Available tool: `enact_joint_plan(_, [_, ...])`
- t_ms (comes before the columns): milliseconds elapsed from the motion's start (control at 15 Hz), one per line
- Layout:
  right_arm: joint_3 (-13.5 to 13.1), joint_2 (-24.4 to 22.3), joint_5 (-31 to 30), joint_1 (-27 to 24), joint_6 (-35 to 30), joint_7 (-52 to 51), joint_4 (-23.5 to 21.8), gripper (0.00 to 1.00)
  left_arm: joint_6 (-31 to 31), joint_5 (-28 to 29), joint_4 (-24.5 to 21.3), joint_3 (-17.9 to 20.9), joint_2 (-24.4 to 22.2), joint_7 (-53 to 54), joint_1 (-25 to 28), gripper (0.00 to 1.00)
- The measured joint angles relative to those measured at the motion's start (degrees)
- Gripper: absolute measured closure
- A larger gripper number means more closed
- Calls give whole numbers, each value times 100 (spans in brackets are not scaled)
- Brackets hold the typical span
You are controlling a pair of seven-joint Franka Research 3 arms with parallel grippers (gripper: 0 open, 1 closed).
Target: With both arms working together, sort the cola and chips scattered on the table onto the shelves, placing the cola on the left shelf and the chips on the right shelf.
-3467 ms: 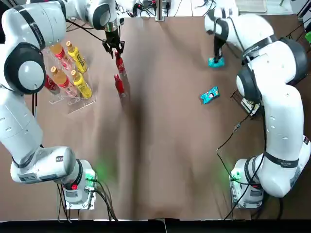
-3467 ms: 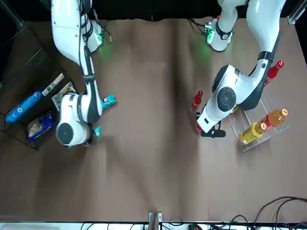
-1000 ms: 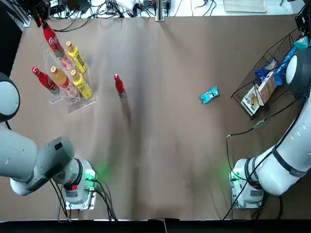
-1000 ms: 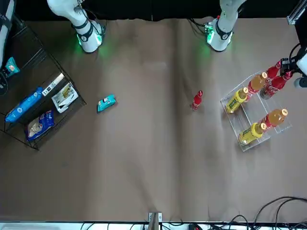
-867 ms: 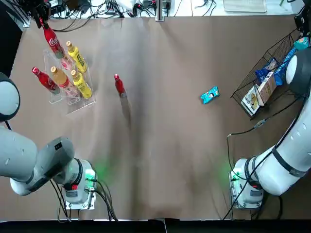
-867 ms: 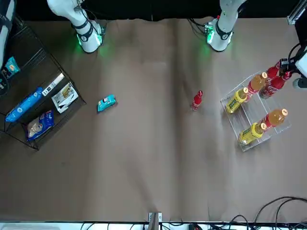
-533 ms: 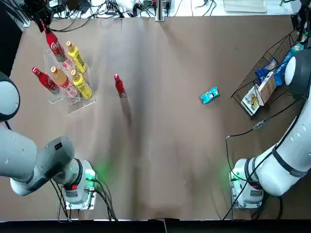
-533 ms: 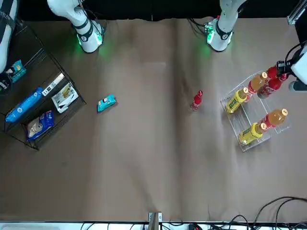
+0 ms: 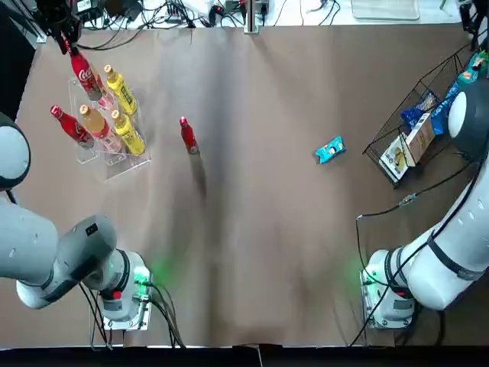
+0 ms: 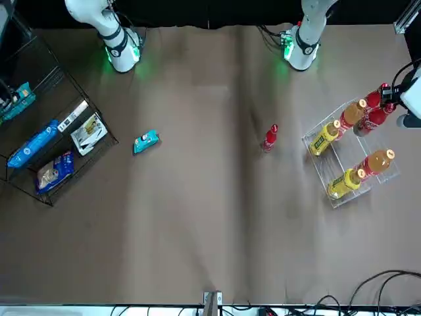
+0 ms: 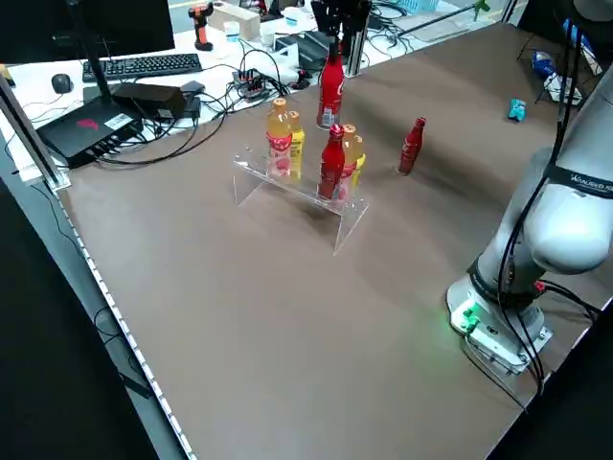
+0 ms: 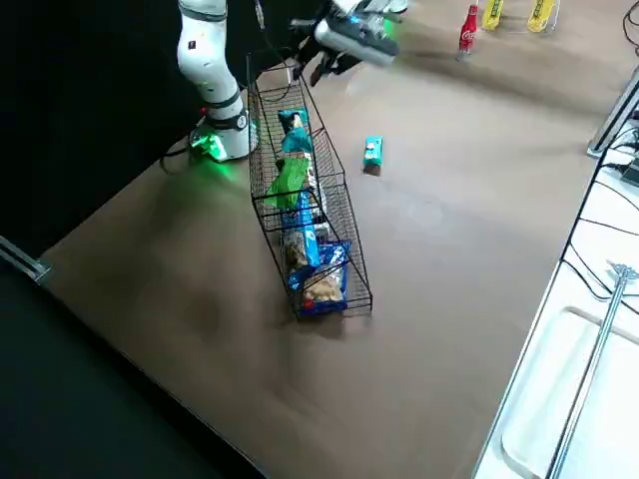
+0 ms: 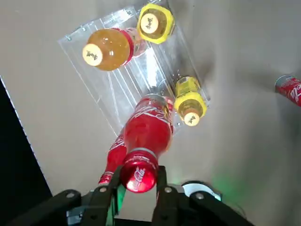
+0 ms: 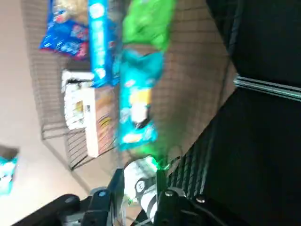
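Observation:
My left gripper point(image 9: 65, 38) is shut on the cap of a cola bottle point(image 9: 82, 73) and holds it upright over the back of the left shelf point(image 9: 122, 164). The bottle does not touch the shelf. A second cola point(image 9: 67, 126) stands in that clear rack. A third cola point(image 9: 187, 136) stands on the table. My right gripper point(image 14: 138, 181) is open above the far end of the right shelf point(image 12: 339, 220). A teal chips packet point(image 14: 136, 103) and a green one point(image 14: 148, 19) lie in that shelf. Another teal packet point(image 9: 329, 149) lies on the table.
Orange bottles point(image 9: 95, 122) and yellow bottles point(image 9: 126, 134) fill the other rack slots. Darker blue packets point(image 12: 318, 264) and a tan-and-white box point(image 9: 409, 145) share the wire basket. Cables, a keyboard and tools crowd the bench beyond the table's far edge point(image 11: 144, 67).
The left gripper has lifted the cola bottle over the clear rack. The right gripper has let go of the teal packet, which now lies in the basket.

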Motion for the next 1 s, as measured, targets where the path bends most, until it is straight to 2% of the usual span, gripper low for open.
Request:
enact_joint_plan(200, [13, 2, 734, 337, 44, 59, 54, 64, 44, 0, -3, 9, 0, 257, 120, 70])
enact_joint_plan(333, [33, 31, 1259, 405, 387, 69, 40, 54, 128, 4, -31, 12, 1, 435, 171, 70])
enact_joint_plan(400, [41, 45, 1517, 408, 577, 69, -11, 53, 179, 5, -65, 12, 1, 584, 216, 70])
enact_joint_plan(600, [65, 72, 2187, 438, 1254, 71, -524, 49, 386, 6, -256, 20, 4, 952, 424, 70])
enact_joint_plan(867, [135, 209, 2330, 933, 2257, 840, -1592, 17, 464, 8, -382, 31, 9, 1340, 670, 70])
enact_joint_plan(933, [142, 247, 2335, 1089, 2504, 1092, -1826, 4, 497, 8, -393, 34, 9, 1428, 721, 70])
enact_joint_plan(1000, [145, 279, 2337, 1231, 2687, 1313, -2022, 0, 533, 8, -407, 35, 9, 1500, 760, 70])
